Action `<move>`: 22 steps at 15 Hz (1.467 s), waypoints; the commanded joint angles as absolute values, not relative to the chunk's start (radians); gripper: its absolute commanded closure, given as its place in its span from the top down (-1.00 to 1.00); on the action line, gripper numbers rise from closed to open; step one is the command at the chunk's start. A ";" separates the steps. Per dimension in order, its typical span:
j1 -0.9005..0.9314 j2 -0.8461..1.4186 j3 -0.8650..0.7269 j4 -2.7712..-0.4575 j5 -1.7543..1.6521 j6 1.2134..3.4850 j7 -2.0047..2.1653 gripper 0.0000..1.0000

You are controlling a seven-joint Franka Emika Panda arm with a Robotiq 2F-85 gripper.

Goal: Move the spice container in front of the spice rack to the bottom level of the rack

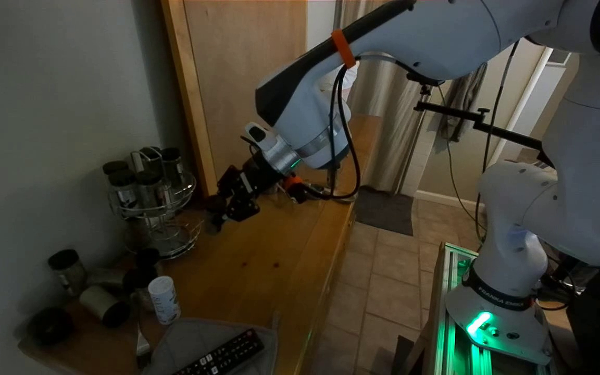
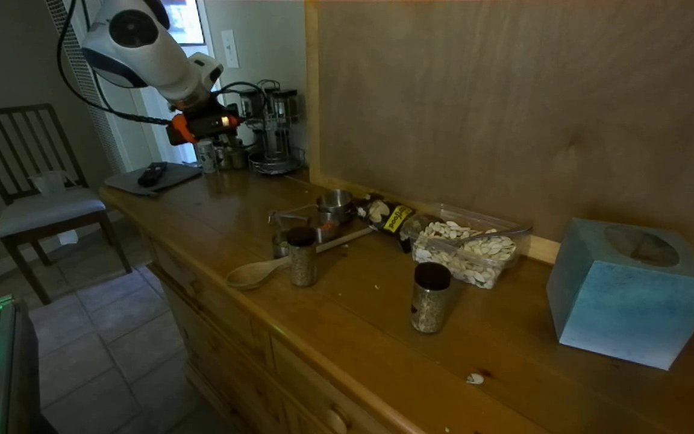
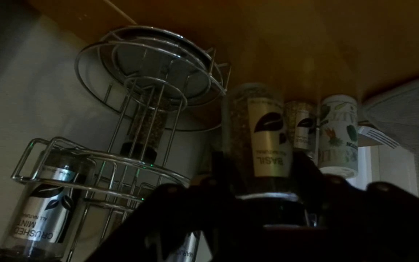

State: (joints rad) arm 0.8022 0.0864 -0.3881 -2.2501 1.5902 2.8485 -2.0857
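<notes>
In the wrist view, which stands upside down, my gripper is shut on the spice container, a clear jar of dark herbs labelled BASIL with a dark cap. The dark fingers clasp it near the cap end. The silvery spice rack is beside it; its bottom tier holds one visible jar. In an exterior view my gripper is above the counter, just right of the spice rack, between its two tiers in height. The rack is partly behind my wrist in an exterior view, and the gripper's fingers are hidden there.
Several jars stand and lie near the wall, with a white cup, a fork and a remote on a grey mat. Jars, measuring cups, a wooden spoon and a blue box are farther along.
</notes>
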 commanded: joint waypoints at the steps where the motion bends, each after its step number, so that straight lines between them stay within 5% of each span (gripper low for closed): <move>1: 0.777 0.136 -0.402 -2.184 1.724 2.793 -2.190 -0.53; 12: 0.699 0.288 -0.433 -2.121 2.005 2.580 -2.403 -0.53; 13: 0.545 0.280 -0.276 -2.111 2.011 2.603 -2.437 -0.53; 15: 0.611 0.303 -0.353 -2.098 2.058 2.568 -2.485 -0.53; 16: 0.456 0.295 -0.197 -2.088 2.066 2.588 -2.529 -0.53; 22: 0.307 0.305 -0.066 -2.073 2.139 2.544 -2.654 -0.53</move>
